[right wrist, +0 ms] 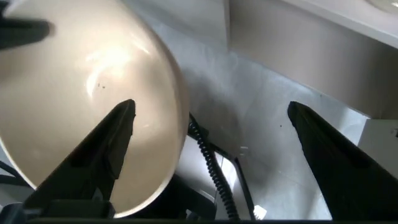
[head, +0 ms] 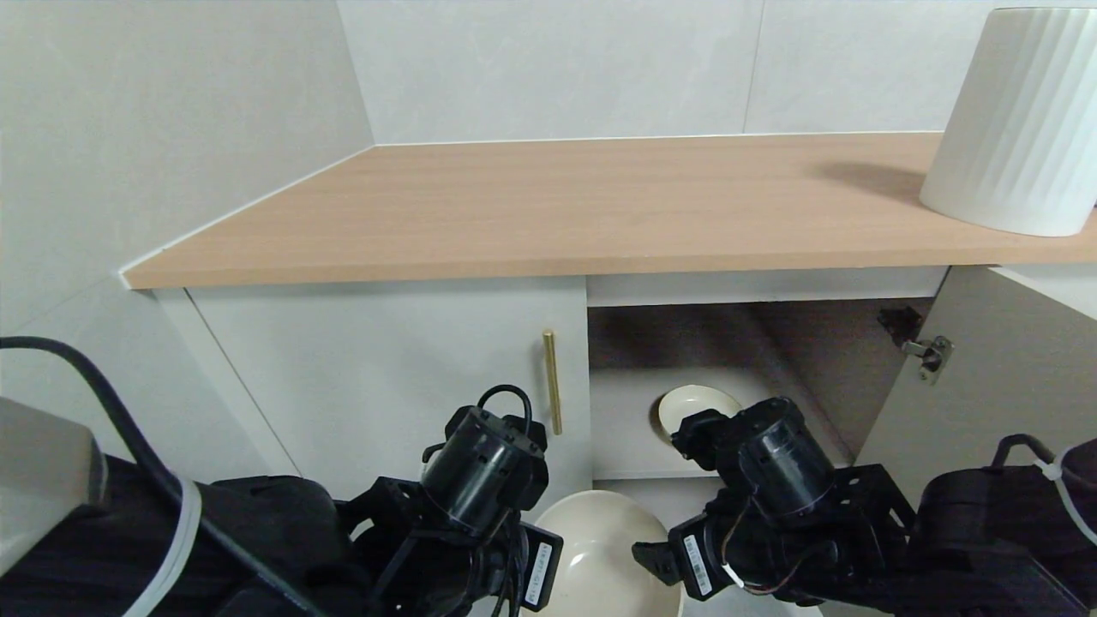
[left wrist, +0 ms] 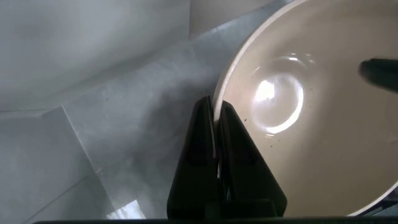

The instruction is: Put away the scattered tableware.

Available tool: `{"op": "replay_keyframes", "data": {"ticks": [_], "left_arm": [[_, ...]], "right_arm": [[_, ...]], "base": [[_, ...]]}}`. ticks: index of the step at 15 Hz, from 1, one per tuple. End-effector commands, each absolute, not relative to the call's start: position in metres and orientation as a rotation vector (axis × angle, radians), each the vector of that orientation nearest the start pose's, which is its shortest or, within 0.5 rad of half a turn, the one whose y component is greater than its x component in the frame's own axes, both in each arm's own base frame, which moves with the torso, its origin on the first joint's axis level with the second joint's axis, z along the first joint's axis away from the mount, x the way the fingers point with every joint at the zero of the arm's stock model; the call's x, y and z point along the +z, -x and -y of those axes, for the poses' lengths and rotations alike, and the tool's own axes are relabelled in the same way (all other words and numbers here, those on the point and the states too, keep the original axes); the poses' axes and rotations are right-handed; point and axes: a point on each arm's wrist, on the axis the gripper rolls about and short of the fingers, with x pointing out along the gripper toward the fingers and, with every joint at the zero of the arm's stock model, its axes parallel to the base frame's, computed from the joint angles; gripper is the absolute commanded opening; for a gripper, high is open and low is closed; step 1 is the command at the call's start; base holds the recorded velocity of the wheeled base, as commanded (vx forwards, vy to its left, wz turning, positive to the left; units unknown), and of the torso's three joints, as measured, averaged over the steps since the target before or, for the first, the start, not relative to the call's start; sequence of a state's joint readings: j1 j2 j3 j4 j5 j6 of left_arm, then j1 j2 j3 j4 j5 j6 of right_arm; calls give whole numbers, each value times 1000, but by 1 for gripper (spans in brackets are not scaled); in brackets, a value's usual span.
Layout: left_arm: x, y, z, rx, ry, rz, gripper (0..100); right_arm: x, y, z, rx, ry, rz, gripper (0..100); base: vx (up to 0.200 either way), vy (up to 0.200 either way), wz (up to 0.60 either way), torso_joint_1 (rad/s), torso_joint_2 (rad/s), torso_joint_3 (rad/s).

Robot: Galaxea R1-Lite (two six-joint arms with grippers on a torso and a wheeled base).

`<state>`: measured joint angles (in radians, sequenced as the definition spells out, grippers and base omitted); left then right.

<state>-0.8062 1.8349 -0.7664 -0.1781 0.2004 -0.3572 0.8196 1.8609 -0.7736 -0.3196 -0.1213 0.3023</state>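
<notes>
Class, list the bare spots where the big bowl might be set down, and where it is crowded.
Countertop: bare from the wall corner to the white ribbed container. Cabinet shelf: free left of the small dish. Crowded: before the opening, where left gripper and right gripper flank the big bowl.

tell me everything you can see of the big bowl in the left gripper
The bowl is large, round and cream, glossy like glazed ceramic, with a few dark specks and a bright glare inside. It is empty and whole as far as it shows. It hangs low before the open cabinet, above the grey floor, opening roughly upward. The left gripper is shut on its rim. The right gripper is open beside it, one finger over the inside; contact is unclear.
</notes>
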Motion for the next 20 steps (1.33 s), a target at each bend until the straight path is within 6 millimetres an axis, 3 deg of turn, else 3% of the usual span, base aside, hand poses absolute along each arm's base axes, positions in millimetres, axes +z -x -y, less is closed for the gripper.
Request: {"op": "replay_keyframes", "data": {"ticks": [1,12,13,20], "left_arm": [[94,-206,208,-411,-105,-870,0],[93,-206,208,-402,-110,-869,0],[94,-206,208,-403,-109,-867,100],[95,-206,208,-391,-110,-858,100]], "right_arm": [[93,-213,-224,545,81,-796,0],[93,-212,-224,546,83,-798,0],[93,-212,-224,546,83,-798,0],[89,-217,-219,520,91,-812,0]], "base": [[0,0,0,0,0,0],[0,0,0,0,0,0],[0,0,0,0,0,0],[0,0,0,0,0,0]]}}
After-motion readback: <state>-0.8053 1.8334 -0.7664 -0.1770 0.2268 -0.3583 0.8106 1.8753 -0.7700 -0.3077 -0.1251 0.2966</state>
